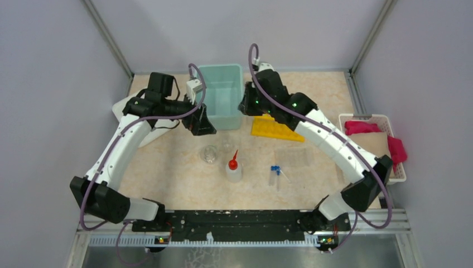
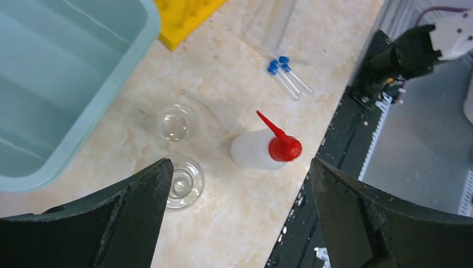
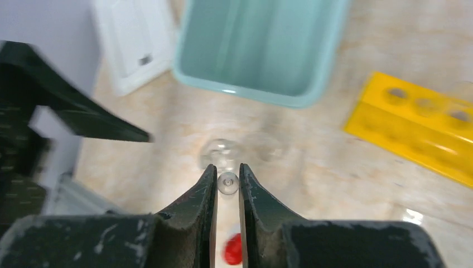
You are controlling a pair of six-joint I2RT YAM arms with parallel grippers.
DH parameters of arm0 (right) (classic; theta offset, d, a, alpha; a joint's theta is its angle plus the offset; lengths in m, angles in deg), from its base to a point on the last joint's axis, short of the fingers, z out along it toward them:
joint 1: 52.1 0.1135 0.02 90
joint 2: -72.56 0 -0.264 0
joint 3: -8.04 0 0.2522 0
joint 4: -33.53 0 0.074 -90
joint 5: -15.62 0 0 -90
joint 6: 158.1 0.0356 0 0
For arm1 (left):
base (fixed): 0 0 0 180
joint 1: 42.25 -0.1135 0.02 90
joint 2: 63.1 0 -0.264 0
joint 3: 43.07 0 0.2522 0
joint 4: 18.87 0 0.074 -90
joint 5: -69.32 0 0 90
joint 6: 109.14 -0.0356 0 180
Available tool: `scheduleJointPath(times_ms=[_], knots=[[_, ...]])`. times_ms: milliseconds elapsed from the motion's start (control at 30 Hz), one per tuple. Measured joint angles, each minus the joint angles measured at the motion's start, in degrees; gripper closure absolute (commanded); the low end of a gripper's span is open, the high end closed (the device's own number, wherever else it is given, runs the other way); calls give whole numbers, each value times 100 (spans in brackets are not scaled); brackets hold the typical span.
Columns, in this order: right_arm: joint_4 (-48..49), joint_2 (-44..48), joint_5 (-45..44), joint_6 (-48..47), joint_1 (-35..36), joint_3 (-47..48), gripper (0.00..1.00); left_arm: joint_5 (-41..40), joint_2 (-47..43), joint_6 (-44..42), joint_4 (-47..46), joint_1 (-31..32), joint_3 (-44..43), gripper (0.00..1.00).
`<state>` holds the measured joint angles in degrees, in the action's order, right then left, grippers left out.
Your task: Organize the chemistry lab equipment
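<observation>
My left gripper point(image 1: 202, 124) hangs wide open by the teal bin's near left corner, with nothing between its fingers point(image 2: 139, 212). Below it stand two clear glass cups point(image 2: 174, 123) point(image 2: 184, 183) and the squeeze bottle point(image 2: 262, 149) with its red nozzle. My right gripper point(image 3: 227, 184) is shut on a clear test tube point(image 3: 227, 182), seen end-on between the jaws, above the table near the bin's right side point(image 1: 245, 106). Other blue-capped test tubes point(image 1: 276, 173) lie on the table. The yellow rack point(image 1: 276, 128) lies flat under the right arm.
A teal bin point(image 1: 223, 120) stands at the back centre. The white basket point(image 1: 371, 118) of pink and brown cloths sits at the right edge. A white flat device point(image 1: 120, 109) lies at the back left. A clear plastic piece point(image 1: 293, 156) lies near the rack.
</observation>
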<state>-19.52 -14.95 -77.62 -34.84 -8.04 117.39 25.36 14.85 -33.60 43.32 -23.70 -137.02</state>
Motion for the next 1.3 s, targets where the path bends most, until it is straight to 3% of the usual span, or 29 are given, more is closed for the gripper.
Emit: scheduleJointPath(times_ms=[300,500,733,1300], knots=[[-280,1705,-2986,-219,-461,-2015,100,-1141,619,334,151,-9,-586,1],[267,1982,-3982,-221,-868,-3141,100,-1480,664,435,184,-92,-671,1],[1064,1893,-4360,-271,-977,-3797,100,-1679,664,437,245,-157,-774,1],[2430,1272,-4387,-614,-1217,-4245,100,-1661,669,468,356,-168,-813,1]])
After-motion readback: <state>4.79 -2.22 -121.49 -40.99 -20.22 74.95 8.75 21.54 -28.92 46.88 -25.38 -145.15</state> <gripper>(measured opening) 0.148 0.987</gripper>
